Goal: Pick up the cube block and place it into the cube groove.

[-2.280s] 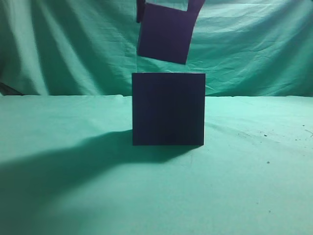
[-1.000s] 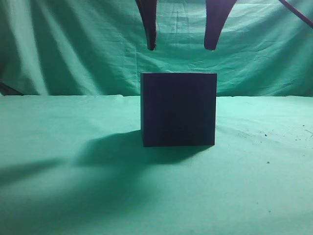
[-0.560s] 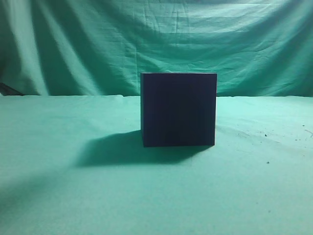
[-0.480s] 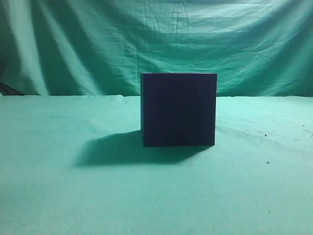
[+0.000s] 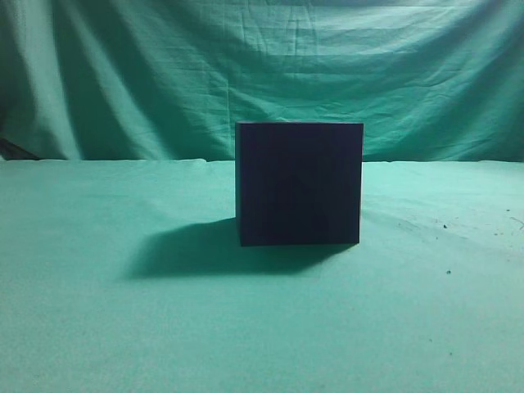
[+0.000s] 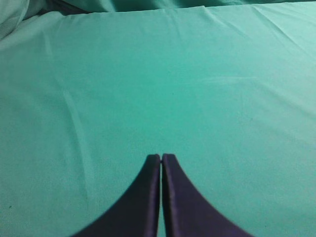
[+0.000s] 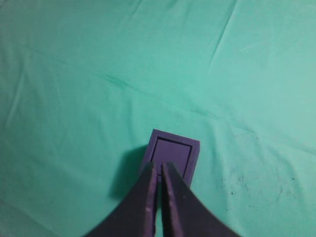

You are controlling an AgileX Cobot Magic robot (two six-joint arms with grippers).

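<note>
The large near-black box (image 5: 299, 182) stands on the green cloth in the middle of the exterior view; its top opening is unseen there. In the right wrist view I look down on the box's rim (image 7: 194, 158). The purple cube block (image 7: 173, 152) sits inside the cube groove, framed by a thin dark gap. My right gripper (image 7: 160, 166) is shut and empty, high above the box. My left gripper (image 6: 161, 156) is shut and empty over bare cloth. Neither gripper shows in the exterior view.
Green cloth (image 5: 123, 327) covers the table and hangs as a backdrop (image 5: 123, 74). The box casts a shadow (image 5: 180, 250) to its left. A few dark specks lie on the cloth at the right (image 5: 448, 272).
The right gripper held the cube block above the box, let it go into the groove, opened, then rose out of the exterior view. The box shifted slightly right.
</note>
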